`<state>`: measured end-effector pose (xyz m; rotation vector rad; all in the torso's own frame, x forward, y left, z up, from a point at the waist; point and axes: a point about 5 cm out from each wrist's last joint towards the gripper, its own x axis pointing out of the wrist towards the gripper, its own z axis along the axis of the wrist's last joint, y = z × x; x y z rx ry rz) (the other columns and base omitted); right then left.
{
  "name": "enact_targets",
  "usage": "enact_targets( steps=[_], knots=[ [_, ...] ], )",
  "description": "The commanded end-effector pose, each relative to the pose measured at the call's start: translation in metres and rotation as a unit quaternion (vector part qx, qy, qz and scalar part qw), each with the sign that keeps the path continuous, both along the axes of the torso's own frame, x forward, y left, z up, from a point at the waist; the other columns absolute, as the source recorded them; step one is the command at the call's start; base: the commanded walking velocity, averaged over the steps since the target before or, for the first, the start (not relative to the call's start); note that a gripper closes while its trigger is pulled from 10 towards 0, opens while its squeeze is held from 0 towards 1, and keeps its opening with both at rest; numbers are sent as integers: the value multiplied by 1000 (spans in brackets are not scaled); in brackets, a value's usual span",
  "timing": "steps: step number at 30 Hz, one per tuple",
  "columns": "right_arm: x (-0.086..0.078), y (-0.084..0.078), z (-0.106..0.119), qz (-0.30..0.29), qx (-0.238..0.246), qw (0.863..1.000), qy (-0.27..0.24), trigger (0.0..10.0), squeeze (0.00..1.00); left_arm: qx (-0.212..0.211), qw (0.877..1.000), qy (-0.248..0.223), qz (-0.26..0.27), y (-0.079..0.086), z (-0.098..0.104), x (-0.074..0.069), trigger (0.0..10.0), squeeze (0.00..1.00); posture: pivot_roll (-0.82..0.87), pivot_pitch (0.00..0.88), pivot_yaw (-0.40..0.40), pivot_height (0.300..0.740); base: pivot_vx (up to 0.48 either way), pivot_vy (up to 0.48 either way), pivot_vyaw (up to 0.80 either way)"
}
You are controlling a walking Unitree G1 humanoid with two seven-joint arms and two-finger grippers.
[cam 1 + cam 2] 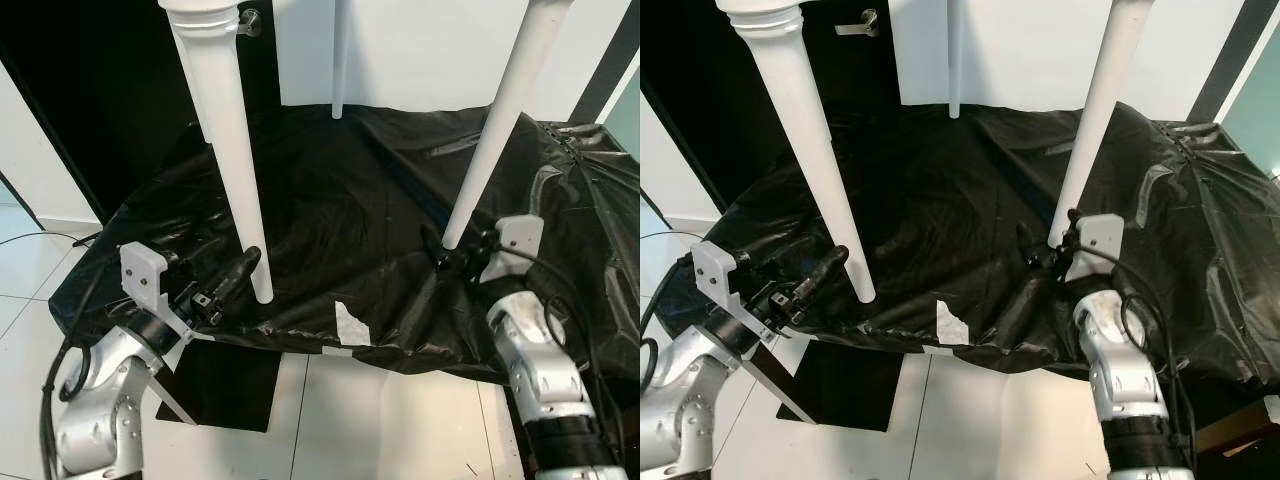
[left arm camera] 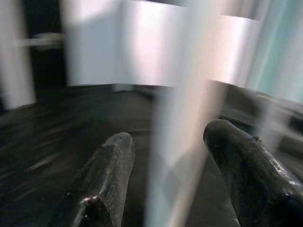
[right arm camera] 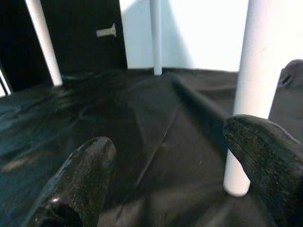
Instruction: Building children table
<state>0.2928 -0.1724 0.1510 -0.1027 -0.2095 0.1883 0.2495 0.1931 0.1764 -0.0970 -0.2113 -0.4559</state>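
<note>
Left eye view: you are looking down at a tabletop draped in crumpled black plastic sheeting [image 1: 350,200]. White table legs stand on the sheeting with their feet down and rise out of the top of the frame.

Near left leg [image 1: 228,150]: its foot rests near the front edge of the sheeting. Your left pincer [image 1: 235,275] sits higher than this foot. In the left wrist view, the leg [image 2: 182,132] stands blurred beyond the two black fingers [image 2: 102,184]. The fingers are spread on either side of it with gaps visible, so the pincer is open in front of the leg.

Near right leg [image 1: 495,125]: it slants down to a foot just above your right pincer [image 1: 445,250]. In the right wrist view, the fingers [image 3: 78,182] are wide apart and hold nothing. The leg [image 3: 255,90] stands just behind one fingertip.

Far leg [image 1: 340,55]: it stands at the back edge of the sheeting, before a white wall. A torn white patch [image 1: 348,325] shows at the front fold.
</note>
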Motion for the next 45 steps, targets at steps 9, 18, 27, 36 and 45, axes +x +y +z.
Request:
enact_targets(
  steps=[9,18,27,36,45],
  knots=[
    [-15,12,-20,-1,-8,1000,14,10000,0,-21,993,32,108,-5,-22,2,10000,0,128,0,-37,740,0,0,0],
    [-24,15,-32,-21,4,1000,19,10000,0,-9,988,40,150,-15,-43,-3,10000,0,121,0,-29,740,0,0,0],
    [-37,10,-48,-42,-1,999,32,10000,0,5,987,53,151,-23,-58,-7,10000,0,112,0,-14,740,0,0,0],
    [-59,5,-59,-62,-2,997,34,10000,0,13,992,18,123,-32,-61,-15,10000,0,93,0,4,740,0,0,0],
    [-63,19,-59,1,1,999,40,10000,0,7,997,18,68,-38,-63,-17,10000,0,85,0,18,740,0,0,0]
  ],
)
